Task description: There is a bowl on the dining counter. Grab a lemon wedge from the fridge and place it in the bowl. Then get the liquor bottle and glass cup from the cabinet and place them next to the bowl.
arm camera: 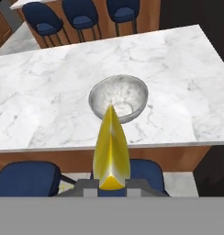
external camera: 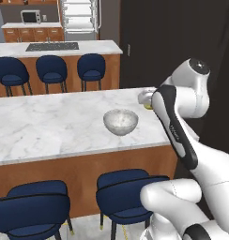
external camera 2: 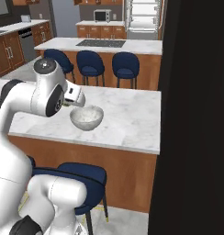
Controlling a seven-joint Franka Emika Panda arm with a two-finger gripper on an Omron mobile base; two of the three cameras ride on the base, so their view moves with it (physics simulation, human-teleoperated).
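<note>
A: Nearest your hand camera, what do you see?

B: You see the tiny yellow lemon wedge (arm camera: 112, 149), standing up pointed between the jaws. They are clenched on it, and the wedge hangs above the near edge of the long white grey-veined marble dining counter (arm camera: 49, 92).

A: And where is your target?

B: Just past the wedge's tip sits the wide round pale grey mottled bowl (arm camera: 118, 98), upright on the counter. From your left base camera the bowl (external camera: 120, 122) lies near the counter's front edge, with the white arm's hand up beside it to the right.

A: What surrounds that?

B: Navy blue padded stools (external camera: 123, 197) are tucked under the counter's near side. Beyond stands the marble-topped island with a black cooktop (external camera: 52, 46), three more stools along it, and at the back the tall grey fridge (external camera: 79, 18), doors open on white shelves.
</note>
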